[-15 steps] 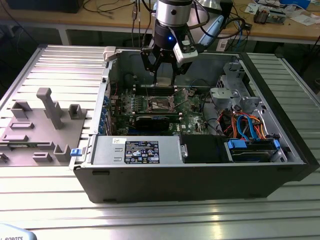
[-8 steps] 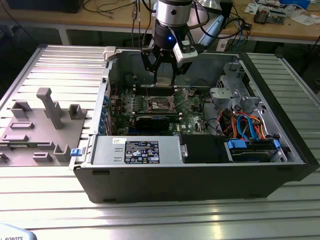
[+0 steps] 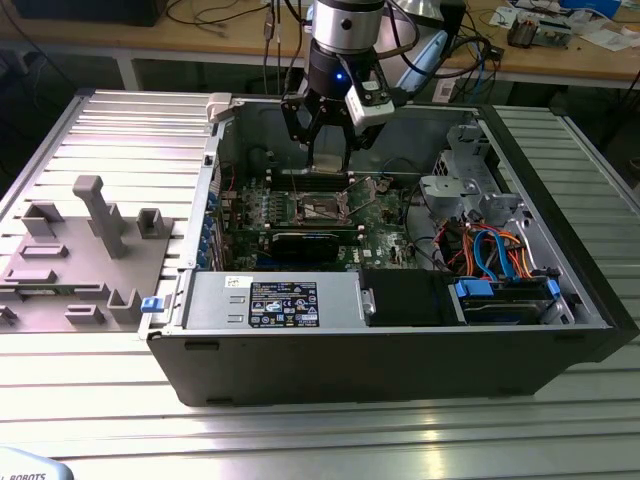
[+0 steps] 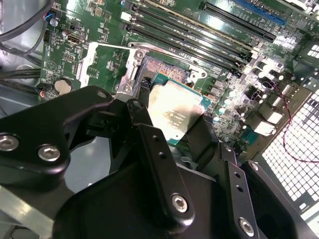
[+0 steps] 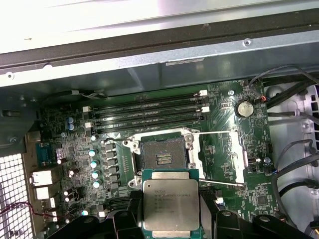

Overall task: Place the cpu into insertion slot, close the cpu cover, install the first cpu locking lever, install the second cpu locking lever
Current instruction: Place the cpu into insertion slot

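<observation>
My gripper is shut on the cpu, a flat square chip with a dull silver top and a green edge, with black fingers on two opposite sides. The chip hangs level above the green board, over the insertion slot, a dark square recess with a silvery rim that lies bare. The cpu cover is swung open off the slot, and a thin lever wire sticks out by it. The second wrist view has the cpu over the slot. In the exterior view the gripper hangs inside the open computer case.
Long black memory slots run beside the socket toward the case wall. A power supply, a drive cage and coloured cables crowd the case. A grey fixture block stands on the ribbed table at the exterior view's left.
</observation>
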`<action>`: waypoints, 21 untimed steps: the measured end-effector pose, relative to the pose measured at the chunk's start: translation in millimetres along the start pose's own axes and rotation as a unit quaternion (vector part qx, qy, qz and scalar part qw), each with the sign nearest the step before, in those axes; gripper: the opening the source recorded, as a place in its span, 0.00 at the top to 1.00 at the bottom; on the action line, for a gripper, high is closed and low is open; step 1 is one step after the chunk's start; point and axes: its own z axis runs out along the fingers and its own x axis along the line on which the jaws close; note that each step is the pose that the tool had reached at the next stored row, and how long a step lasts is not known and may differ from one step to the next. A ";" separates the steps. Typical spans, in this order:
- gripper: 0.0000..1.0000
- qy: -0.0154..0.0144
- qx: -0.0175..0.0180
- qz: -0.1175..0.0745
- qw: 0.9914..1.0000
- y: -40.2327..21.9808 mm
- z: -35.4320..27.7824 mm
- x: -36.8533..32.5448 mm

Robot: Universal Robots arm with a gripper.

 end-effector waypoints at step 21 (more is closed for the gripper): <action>0.46 0.000 0.000 0.025 1.000 0.0 0.0 0.0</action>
